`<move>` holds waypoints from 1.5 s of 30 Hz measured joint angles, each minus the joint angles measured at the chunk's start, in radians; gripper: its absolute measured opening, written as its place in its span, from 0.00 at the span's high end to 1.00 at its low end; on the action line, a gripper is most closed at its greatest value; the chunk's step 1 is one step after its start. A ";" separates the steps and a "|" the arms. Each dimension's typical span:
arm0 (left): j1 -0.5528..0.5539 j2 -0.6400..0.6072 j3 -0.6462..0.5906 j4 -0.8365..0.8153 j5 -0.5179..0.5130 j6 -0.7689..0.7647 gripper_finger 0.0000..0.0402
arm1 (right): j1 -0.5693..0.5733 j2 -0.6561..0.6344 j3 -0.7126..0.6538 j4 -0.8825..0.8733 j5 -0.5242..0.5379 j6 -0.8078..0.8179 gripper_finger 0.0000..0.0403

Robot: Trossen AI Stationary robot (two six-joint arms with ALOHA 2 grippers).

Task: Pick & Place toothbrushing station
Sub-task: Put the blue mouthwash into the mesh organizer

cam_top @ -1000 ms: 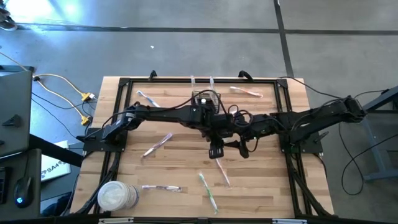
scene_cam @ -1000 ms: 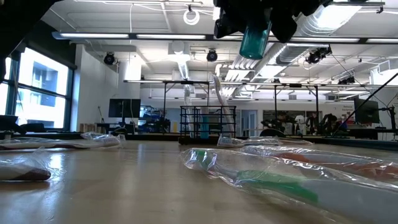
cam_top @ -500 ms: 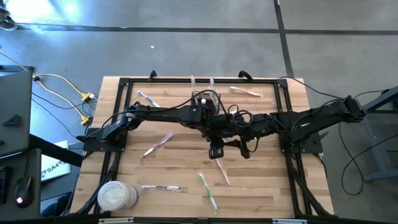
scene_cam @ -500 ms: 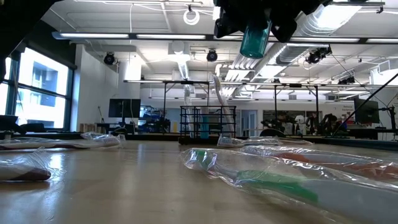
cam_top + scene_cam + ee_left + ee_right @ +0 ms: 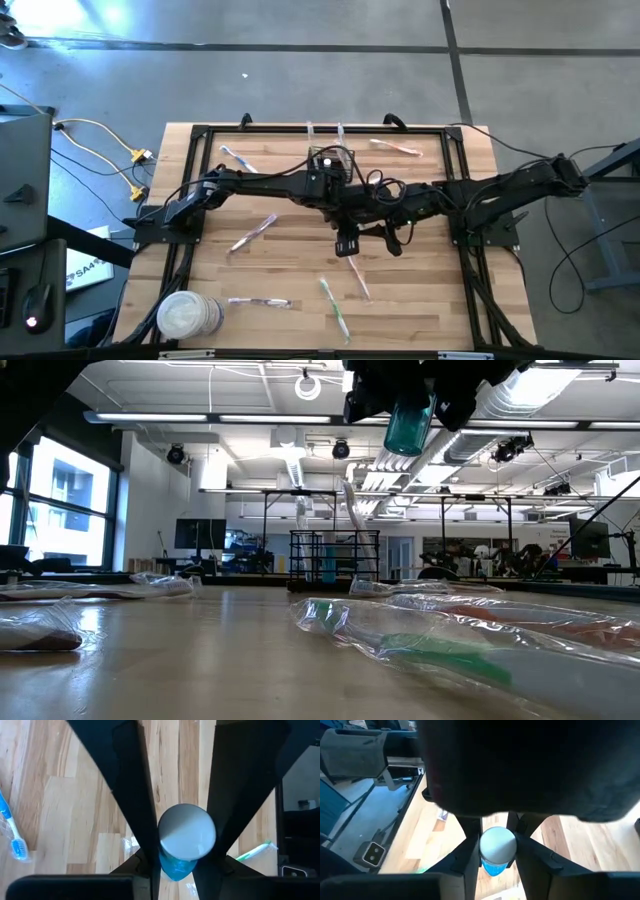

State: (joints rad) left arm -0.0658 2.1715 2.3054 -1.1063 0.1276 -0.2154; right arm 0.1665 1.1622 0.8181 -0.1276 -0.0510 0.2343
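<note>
A small blue bottle (image 5: 408, 422) with a white round cap hangs high above the table's middle, where both grippers meet. My left gripper (image 5: 186, 845) is shut on it, and my right gripper (image 5: 496, 851) has a finger on either side of the same cap end. The toothbrushing station, a black wire-mesh basket (image 5: 333, 158), stands on its base at the far middle of the table, with toothbrushes sticking up out of it; the low view also shows the basket (image 5: 335, 557). In the high view the arms hide the bottle. My left gripper pinches the bottle at its white cap end (image 5: 165, 837) between its two fingers, slanting down from the table's left. The blue body hangs below, clear of the table. My right gripper has its two fingers against opposite sides of the white cap (image 5: 496, 837), coming from the table's right, slanting slightly down.
Wrapped toothbrushes lie scattered on the wood: one (image 5: 253, 232) left of centre, two (image 5: 335, 305) (image 5: 358, 275) near the front, others (image 5: 237, 157) (image 5: 395, 147) at the far side. A round white tub (image 5: 187, 315) sits at the near left corner.
</note>
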 joint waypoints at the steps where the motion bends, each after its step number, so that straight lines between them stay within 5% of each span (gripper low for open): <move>1: 0.000 0.000 0.000 0.000 -0.001 0.000 0.81 | 0.000 0.000 0.000 0.000 -0.002 0.004 0.70; 20: 0.001 0.000 0.000 0.004 -0.006 0.006 0.80 | -0.012 0.005 0.000 -0.017 -0.009 -0.047 0.78; 35: 0.001 0.000 0.000 0.033 -0.006 0.006 0.50 | -0.012 -0.004 -0.002 -0.025 0.004 -0.058 0.78; 45: 0.008 -0.005 0.040 -0.001 -0.007 -0.025 0.45 | -0.012 -0.081 -0.004 -0.175 0.073 -0.045 0.78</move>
State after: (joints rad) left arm -0.0574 2.1666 2.3451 -1.1069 0.1207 -0.2405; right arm 0.1545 1.0812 0.8141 -0.3030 0.0216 0.1896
